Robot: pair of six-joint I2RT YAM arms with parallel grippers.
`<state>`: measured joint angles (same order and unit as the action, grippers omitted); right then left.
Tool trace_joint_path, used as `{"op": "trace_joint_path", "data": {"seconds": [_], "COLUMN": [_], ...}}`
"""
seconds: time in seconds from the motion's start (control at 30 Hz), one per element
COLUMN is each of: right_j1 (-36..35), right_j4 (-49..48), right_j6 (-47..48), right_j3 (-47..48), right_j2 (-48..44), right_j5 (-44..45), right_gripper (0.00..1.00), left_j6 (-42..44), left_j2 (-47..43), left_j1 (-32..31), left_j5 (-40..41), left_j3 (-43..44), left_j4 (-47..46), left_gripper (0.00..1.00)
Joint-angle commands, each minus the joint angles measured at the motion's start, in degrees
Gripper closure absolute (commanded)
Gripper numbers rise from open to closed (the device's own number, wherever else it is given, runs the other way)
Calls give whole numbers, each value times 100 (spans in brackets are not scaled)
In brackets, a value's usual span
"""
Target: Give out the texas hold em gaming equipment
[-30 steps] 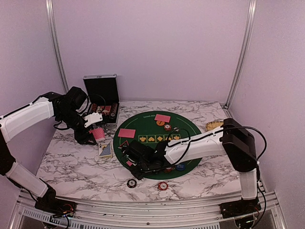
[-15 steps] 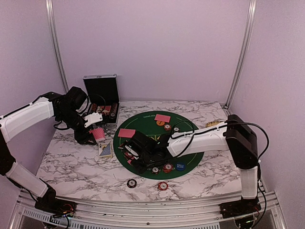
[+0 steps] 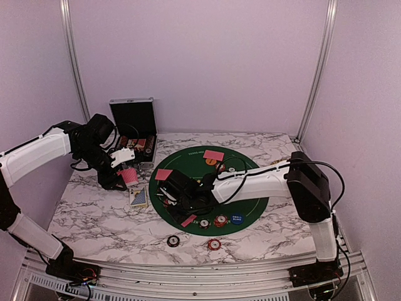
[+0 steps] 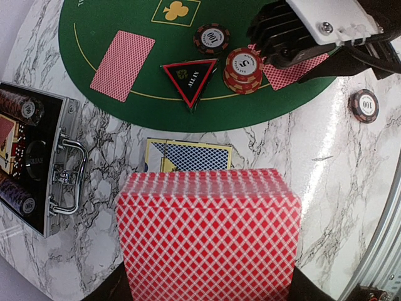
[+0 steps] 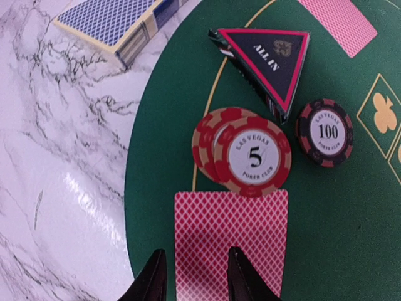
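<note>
My left gripper (image 3: 127,177) is shut on a thick deck of red-backed cards (image 4: 207,232), held above the marble beside a blue card box (image 4: 191,155); its fingers are mostly hidden behind the deck. My right gripper (image 5: 195,253) hovers open over a single red-backed card (image 5: 250,232) lying flat on the green mat's (image 5: 163,157) near-left edge. Just beyond that card are two stacked red "5" chips (image 5: 250,160), a black "100" chip (image 5: 324,132) and a triangular "ALL IN" marker (image 5: 269,59). Two more cards (image 3: 163,174) (image 3: 213,154) lie face down on the mat.
An open black case (image 3: 133,128) with chips stands at the back left. A straw basket (image 3: 282,164) sits right of the mat. Two chips (image 3: 173,240) (image 3: 214,244) lie on the marble in front of the mat. More chips (image 3: 220,220) and a blue disc (image 3: 237,220) rest on its front.
My right gripper has moved slightly back over the mat, and its jaws have spread. A single card now lies on the mat's front-left. The left arm has stayed still.
</note>
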<state>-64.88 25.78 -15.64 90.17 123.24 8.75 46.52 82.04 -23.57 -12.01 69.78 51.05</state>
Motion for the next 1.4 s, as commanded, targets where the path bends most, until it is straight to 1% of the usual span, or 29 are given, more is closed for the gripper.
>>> {"op": "trace_joint_path", "data": {"seconds": [0.0,0.07,0.2,0.33,0.53,0.7,0.87,1.0,1.17,1.27,1.37], "right_j1": [48,46,48,36,96,284,393,601,821,830,837], "right_j4": [143,97,66,117,225,133,138,114,85,67,34], "right_j6": [-210,-233,-247,-268,-179,-251,-346,-522,-465,-333,-228], "right_j3": [487,488,390,169,-568,-1137,-1361,-1582,-1782,-1584,-1195], "right_j2": [416,462,499,464,72,-321,-510,-718,-1064,-1186,-1078], "right_j5": [298,269,304,570,1270,1375,1430,1353,1099,707,358], "right_gripper": [65,60,57,57,58,59,60,62,63,63,61], "left_j6": [24,24,52,50,52,32,41,37,68,69,55], "left_j2": [-138,-142,-133,-115,-100,-88,-75,-71,-91,-81,-54], "left_j1": [28,26,25,28,21,29,29,29,26,27,23], "left_j5": [-106,-94,-69,-78,-99,-109,-112,-104,-85,-95,-107], "left_j3": [-9,-8,-25,-1,19,10,43,36,0,15,34], "left_j4": [46,46,46,46,46,46,46,46,46,46,50], "left_gripper": [100,100,100,100,100,100,100,100,100,100,100]}}
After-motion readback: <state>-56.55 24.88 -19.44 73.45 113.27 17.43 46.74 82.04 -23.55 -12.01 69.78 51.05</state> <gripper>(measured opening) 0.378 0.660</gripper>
